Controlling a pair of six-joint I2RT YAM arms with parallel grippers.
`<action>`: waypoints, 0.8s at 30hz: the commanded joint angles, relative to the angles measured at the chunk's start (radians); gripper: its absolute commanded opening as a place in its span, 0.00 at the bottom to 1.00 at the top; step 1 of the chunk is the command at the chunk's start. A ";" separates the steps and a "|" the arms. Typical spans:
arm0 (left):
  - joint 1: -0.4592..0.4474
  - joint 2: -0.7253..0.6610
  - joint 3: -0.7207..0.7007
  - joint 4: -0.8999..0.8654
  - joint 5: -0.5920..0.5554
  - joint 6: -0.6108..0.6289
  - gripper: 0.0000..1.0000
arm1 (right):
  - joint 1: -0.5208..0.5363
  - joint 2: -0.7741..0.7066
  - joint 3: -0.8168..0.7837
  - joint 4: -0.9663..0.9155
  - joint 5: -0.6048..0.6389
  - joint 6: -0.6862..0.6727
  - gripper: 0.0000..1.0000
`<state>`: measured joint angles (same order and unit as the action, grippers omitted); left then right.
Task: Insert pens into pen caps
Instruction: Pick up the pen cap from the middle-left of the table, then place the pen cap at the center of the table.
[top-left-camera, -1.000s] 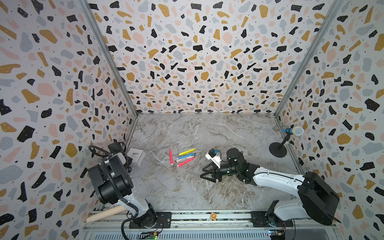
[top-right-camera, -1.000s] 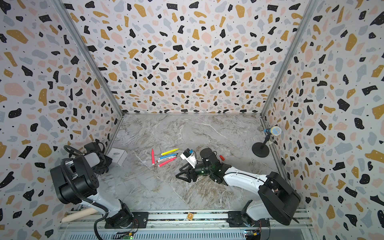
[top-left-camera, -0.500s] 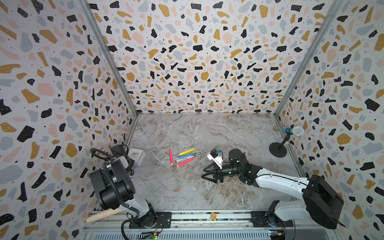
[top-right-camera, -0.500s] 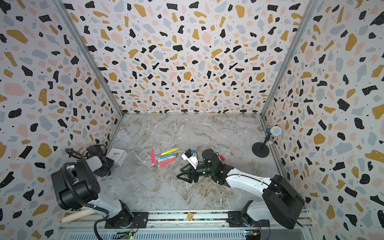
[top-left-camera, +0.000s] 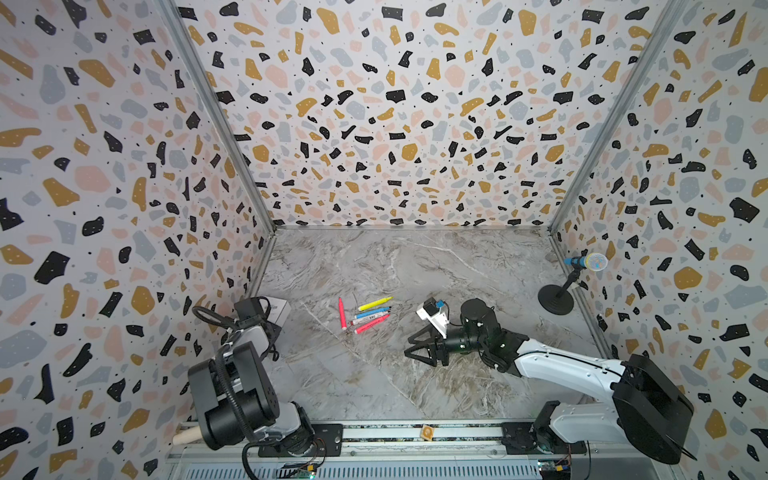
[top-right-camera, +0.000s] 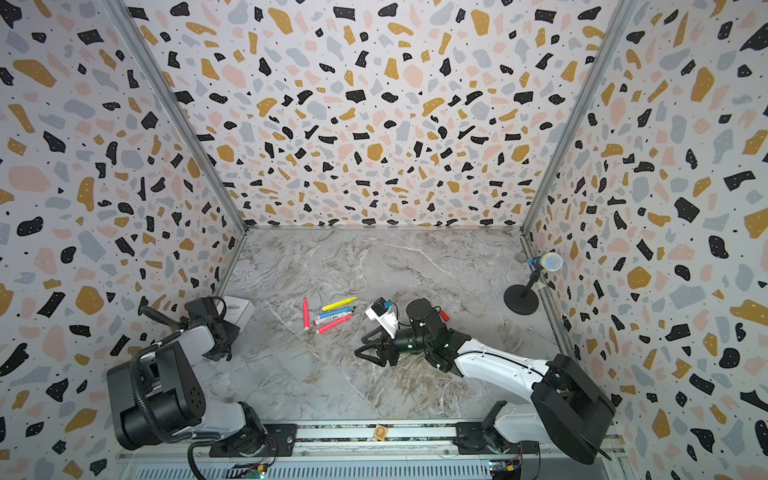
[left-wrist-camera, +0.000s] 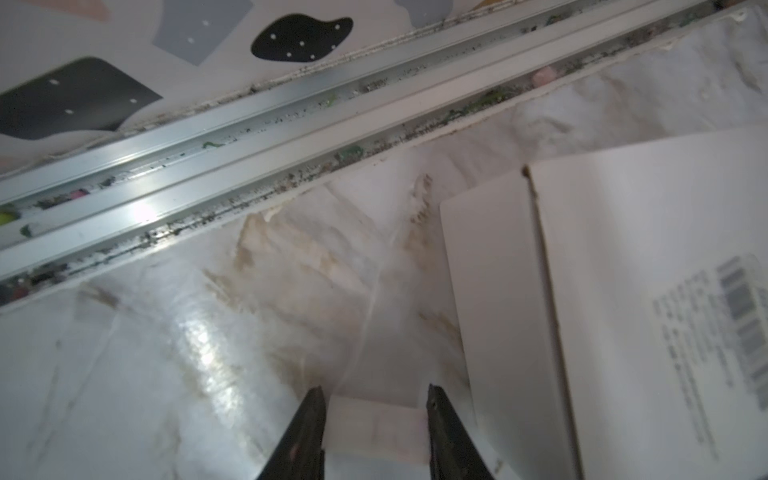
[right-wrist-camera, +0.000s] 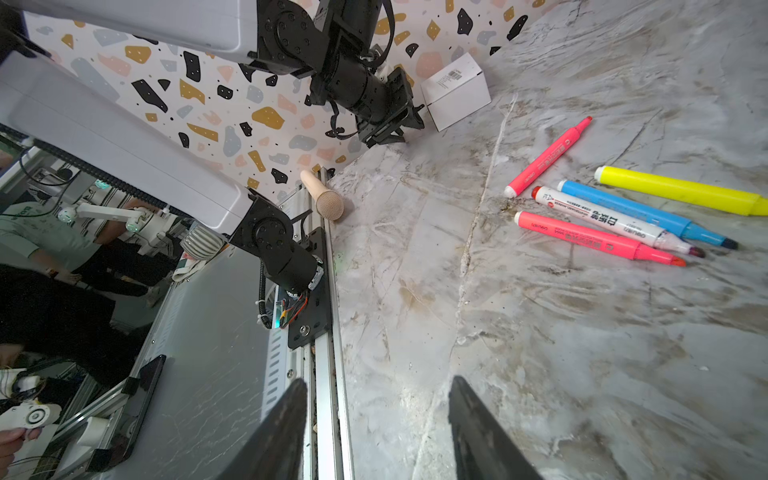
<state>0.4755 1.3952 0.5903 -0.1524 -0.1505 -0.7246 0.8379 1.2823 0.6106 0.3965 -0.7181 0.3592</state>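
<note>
Pens lie flat on the desk, outside both pairs of jaws.

The right jaws stand about half apart with nothing between them. They sit low over bare desk just toward 6 o'clock of its middle and face 9 o'clock. The right arm runs back from them to its base at the 5 o'clock corner.

At 10 o'clock from these jaws, well apart from them, four pens lie side by side in a fan: yellow, blue, white and pink. Their nibs point toward 2 o'clock, and the right wrist view shows the blue, white and pink nibs bare. A second pink lies at the fan's 9 o'clock side, running 12 to 6, near the others but not touching them.

In a top view a red-orange cap rests on the desk at 2 o'clock from the right jaws, just beyond the wrist.

The left jaws are part-way apart. A pale patch fills the gap between them in the left wrist view, and I cannot tell whether it is something gripped. They are just beside a white box at the desk's 9 o'clock edge, against the wall rail. The left arm folds back toward 7 o'clock.

A microphone stands at 3 o'clock.
</note>
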 joint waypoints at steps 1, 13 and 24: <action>-0.009 -0.069 -0.031 -0.007 0.031 -0.018 0.28 | 0.004 -0.037 -0.005 0.006 0.011 0.005 0.55; -0.071 -0.286 -0.186 -0.030 0.153 -0.038 0.27 | -0.010 -0.081 -0.012 -0.043 0.105 0.023 0.52; -0.139 -0.384 -0.188 -0.086 0.241 -0.040 0.26 | -0.077 -0.144 -0.090 -0.003 0.143 0.066 0.49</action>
<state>0.3511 1.0138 0.3992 -0.2218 0.0448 -0.7605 0.7784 1.1683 0.5400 0.3733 -0.5888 0.4038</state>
